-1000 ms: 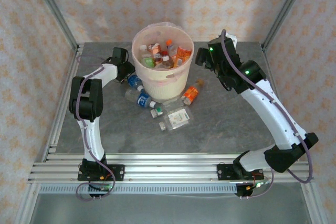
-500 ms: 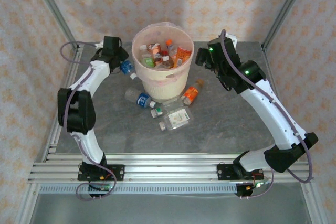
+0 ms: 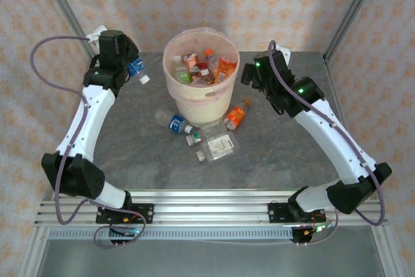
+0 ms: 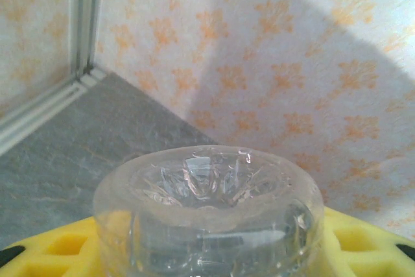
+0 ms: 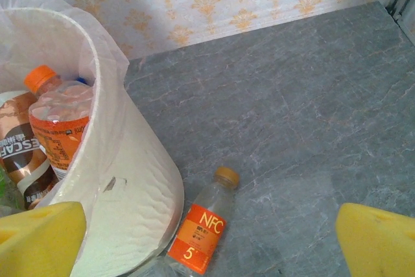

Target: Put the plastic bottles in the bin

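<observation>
The cream bin point(image 3: 194, 103) with its pink liner stands at mid-table, holding several plastic bottles point(image 3: 206, 64). My left gripper point(image 3: 130, 68) is raised left of the bin, shut on a clear bottle with a blue label point(image 3: 137, 68) and a white cap. In the left wrist view the bottle's clear base point(image 4: 207, 199) sits between the yellow pads point(image 4: 369, 241). My right gripper point(image 3: 249, 74) hangs open by the bin's right side, above an orange NFC bottle point(image 5: 202, 225) lying on the table point(image 3: 292, 147) against the bin wall point(image 5: 123, 180).
In front of the bin lie a blue-labelled bottle point(image 3: 174, 122), the orange bottle point(image 3: 237, 116) and clear bottles point(image 3: 217, 144). Metal frame posts and patterned walls close in the table's back and sides. An aluminium rail point(image 3: 207, 211) runs along the near edge.
My left arm has lifted the blue-labelled bottle off the table beside the bin and swung it up and to the left. The right arm has barely shifted.
</observation>
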Controlling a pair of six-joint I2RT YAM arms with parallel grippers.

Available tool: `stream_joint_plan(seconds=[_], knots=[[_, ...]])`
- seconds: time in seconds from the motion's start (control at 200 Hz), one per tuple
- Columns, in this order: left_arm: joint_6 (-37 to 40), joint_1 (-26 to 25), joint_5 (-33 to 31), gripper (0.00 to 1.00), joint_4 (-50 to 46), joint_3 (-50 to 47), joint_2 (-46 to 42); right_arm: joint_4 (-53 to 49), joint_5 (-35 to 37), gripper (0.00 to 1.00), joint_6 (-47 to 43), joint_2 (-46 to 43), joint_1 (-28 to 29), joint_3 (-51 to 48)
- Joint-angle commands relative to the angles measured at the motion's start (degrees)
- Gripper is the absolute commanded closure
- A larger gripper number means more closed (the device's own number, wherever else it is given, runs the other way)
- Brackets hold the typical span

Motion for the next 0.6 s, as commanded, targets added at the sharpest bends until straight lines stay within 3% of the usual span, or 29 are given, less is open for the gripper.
stream_joint_plan(seconds=[0.0, 0.235, 0.465, 0.596], knots=[[4.2, 0.7, -0.1, 0.5, -1.3, 2.3, -5.2, 1.3, 2.5, 0.01, 1.2, -1.6, 0.3, -1.2], [3.6, -0.7, 9.1, 0.49, 0.4, 7.2, -7.1, 2.5, 3.1, 0.01, 2.2, -3.0, 0.3, -3.9], [8.7, -8.4, 10.8, 0.49, -2.3, 18.2, -1.0, 3.3, 4.6, 0.01, 3.0, -5.8, 0.3, -6.7], [11.3, -11.5, 15.2, 0.49, -5.0, 25.1, 4.2, 3.4, 5.2, 0.01, 3.2, -7.1, 0.3, -7.8]])
